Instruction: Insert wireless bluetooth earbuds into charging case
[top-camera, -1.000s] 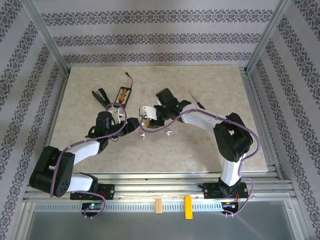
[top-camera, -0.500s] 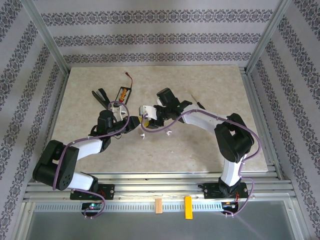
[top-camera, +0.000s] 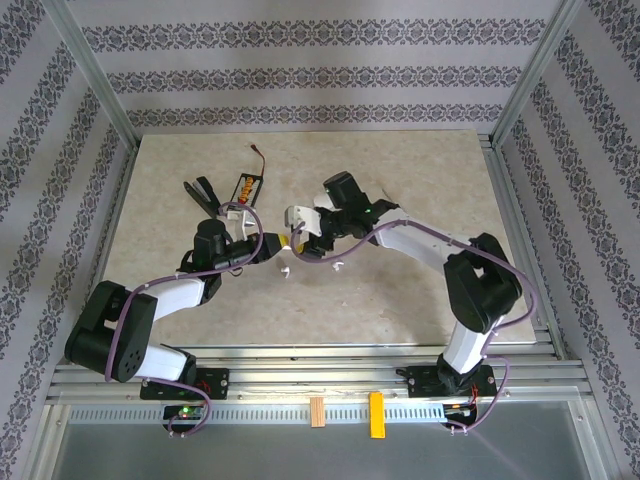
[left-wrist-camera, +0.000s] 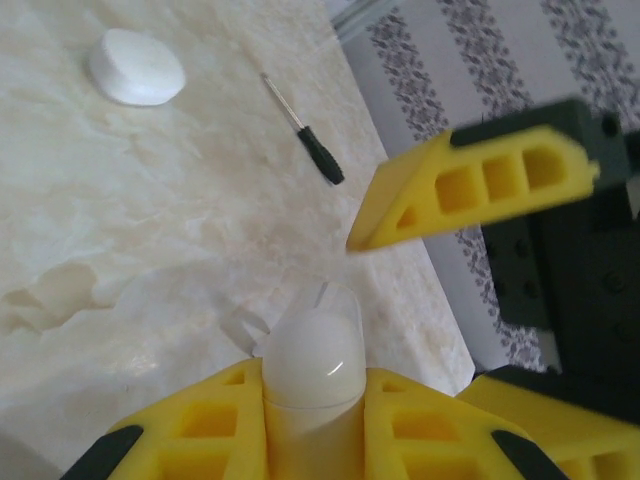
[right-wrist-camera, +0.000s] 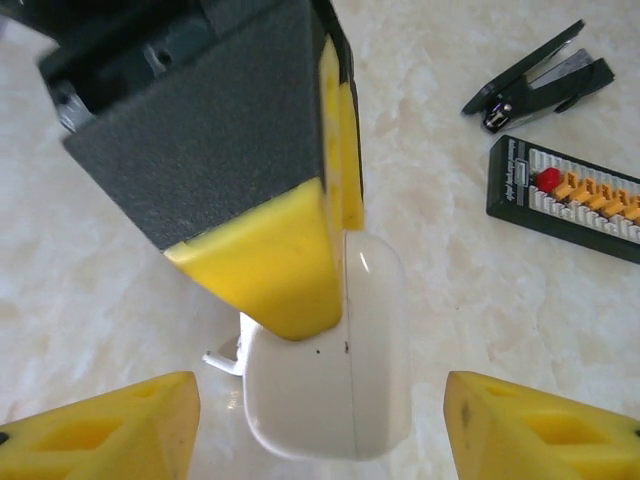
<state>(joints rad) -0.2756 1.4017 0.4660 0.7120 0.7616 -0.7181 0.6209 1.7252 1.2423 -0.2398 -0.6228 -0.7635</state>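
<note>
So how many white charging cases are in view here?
2. One case is clamped in the left gripper; a second case lies flat on the table, near the screwdriver, in the left wrist view. Others may be hidden.

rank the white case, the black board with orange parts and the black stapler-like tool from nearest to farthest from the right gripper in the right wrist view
1. white case: between the open fingers of the right gripper.
2. black board with orange parts: farther out on the table, to the right.
3. black stapler-like tool: farthest, top right, beyond the board.
</note>
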